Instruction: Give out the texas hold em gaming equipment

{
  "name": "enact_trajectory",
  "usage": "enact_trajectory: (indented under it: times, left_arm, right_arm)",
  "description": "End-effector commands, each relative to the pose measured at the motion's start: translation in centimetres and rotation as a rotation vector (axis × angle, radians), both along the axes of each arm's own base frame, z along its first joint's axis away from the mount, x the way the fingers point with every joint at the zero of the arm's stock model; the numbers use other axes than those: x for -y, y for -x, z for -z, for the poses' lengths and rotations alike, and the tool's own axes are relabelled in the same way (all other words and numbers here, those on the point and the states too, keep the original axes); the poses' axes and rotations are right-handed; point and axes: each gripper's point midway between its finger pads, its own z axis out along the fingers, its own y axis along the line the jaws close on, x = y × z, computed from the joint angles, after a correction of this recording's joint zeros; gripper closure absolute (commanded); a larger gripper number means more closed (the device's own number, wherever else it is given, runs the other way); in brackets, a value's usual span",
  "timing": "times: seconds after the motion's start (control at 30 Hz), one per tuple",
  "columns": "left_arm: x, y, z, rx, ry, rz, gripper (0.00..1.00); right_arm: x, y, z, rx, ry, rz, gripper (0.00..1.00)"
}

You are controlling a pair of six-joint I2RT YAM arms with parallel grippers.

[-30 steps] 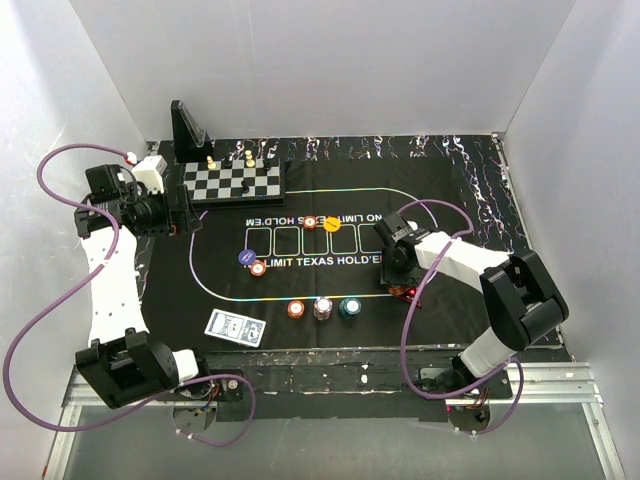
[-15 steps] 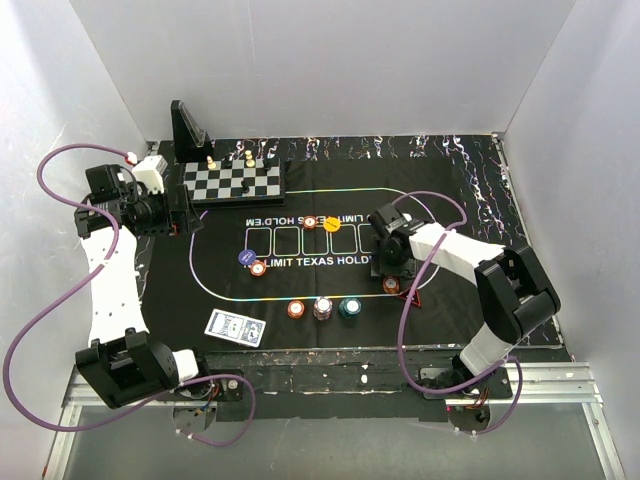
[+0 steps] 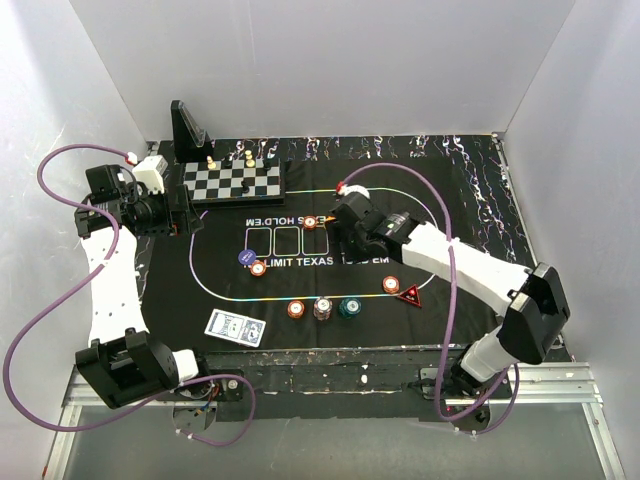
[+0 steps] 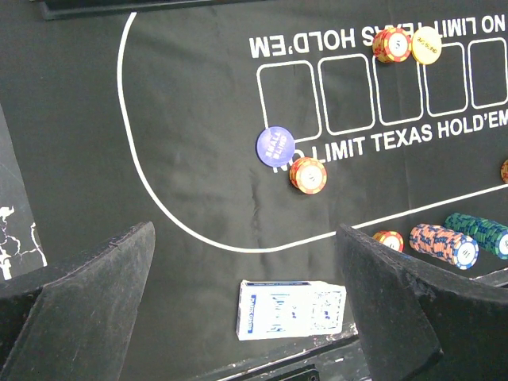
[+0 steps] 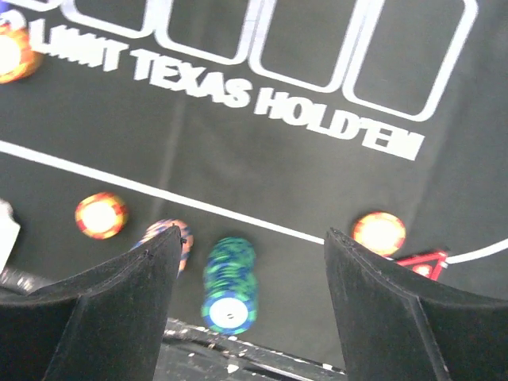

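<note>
Left gripper (image 4: 244,230): jaws wide open, nothing between them, hanging over the left edge of the mat (image 3: 220,250). Its pads (image 4: 95,294) are black, matte and coarse.
Mat: flat black cloth with white printed lines and lettering.
Chessboard (image 3: 235,182): glossy black-and-white squares, at the far-left corner.

Left to right on the mat:
- card deck (image 3: 235,327): flat rectangle with a blue patterned back and white border, at the near-left edge.
- blue disc (image 4: 275,146): smooth, round, printed, left of centre, touching one pile of the orange chips (image 4: 308,175).
- yellow disc (image 4: 426,44): smooth, round, at the far row of boxes, just beside another orange pile (image 4: 392,44).
- near-edge row: an orange pile (image 3: 295,309), the white-pink stack (image 3: 322,308) and the teal stack (image 3: 348,307). Both stacks are upright, with striped rims.

Right gripper (image 5: 252,232): jaws open and empty, above the mat's centre, with the same black pads.
- right of it: an orange pile (image 3: 391,285), just beside the red triangular marker (image 3: 410,295), which is flat with a red outline.

Counts: 4 orange piles, 1 white-pink stack, 1 teal stack, 1 deck, 1 blue disc, 1 yellow disc, 1 triangle.
</note>
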Motion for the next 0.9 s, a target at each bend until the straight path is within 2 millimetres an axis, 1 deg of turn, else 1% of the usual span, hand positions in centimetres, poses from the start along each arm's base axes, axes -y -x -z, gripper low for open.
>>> enact_trajectory:
  times: [0.0,0.03,0.07,0.1,0.13,0.27,0.33,0.53,0.67,0.87]
  left_arm:
    - [0.0,0.1,-1.1,0.039,-0.003,-0.010,0.02]
    - [0.0,0.1,-1.2,0.044,-0.006,-0.009,0.02]
    - [0.0,0.1,-1.1,0.043,-0.004,-0.011,0.02]
    - [0.0,0.1,-1.2,0.046,-0.004,-0.012,0.02]
    - [0.0,0.1,-1.2,0.044,-0.003,-0.012,0.02]
    - [-0.1,0.0,-1.0,0.033,-0.002,-0.017,0.02]
    - [-0.1,-0.1,-1.1,0.039,-0.003,-0.015,0.02]
    - [-0.2,-0.2,-1.5,0.047,-0.008,-0.015,0.02]
    - [-0.3,-0.1,-1.4,0.044,-0.013,-0.016,0.02]
    - [-0.4,-0.1,-1.5,0.051,-0.024,-0.014,0.02]
  right_arm:
    - [-4.2,2.7,-1.4,-0.031,-0.039,-0.196,0.20]
    - [-4.7,3.3,-0.6,-0.064,-0.025,-0.219,0.20]
    - [-5.1,3.9,-0.2,-0.091,-0.012,-0.233,0.16]
    - [-5.3,4.4,0.3,-0.119,0.011,-0.238,0.15]
    - [-5.9,5.2,0.7,-0.138,0.018,-0.266,0.14]
    - [-7.7,6.9,1.6,-0.174,0.015,-0.335,0.12]
    - [-8.3,7.5,2.0,-0.191,0.015,-0.358,0.11]
    - [-9.2,8.7,3.4,-0.239,0.032,-0.405,0.10]
    - [-9.3,9.3,4.8,-0.274,0.063,-0.416,0.09]
    - [-9.5,9.5,6.2,-0.295,0.076,-0.415,0.10]
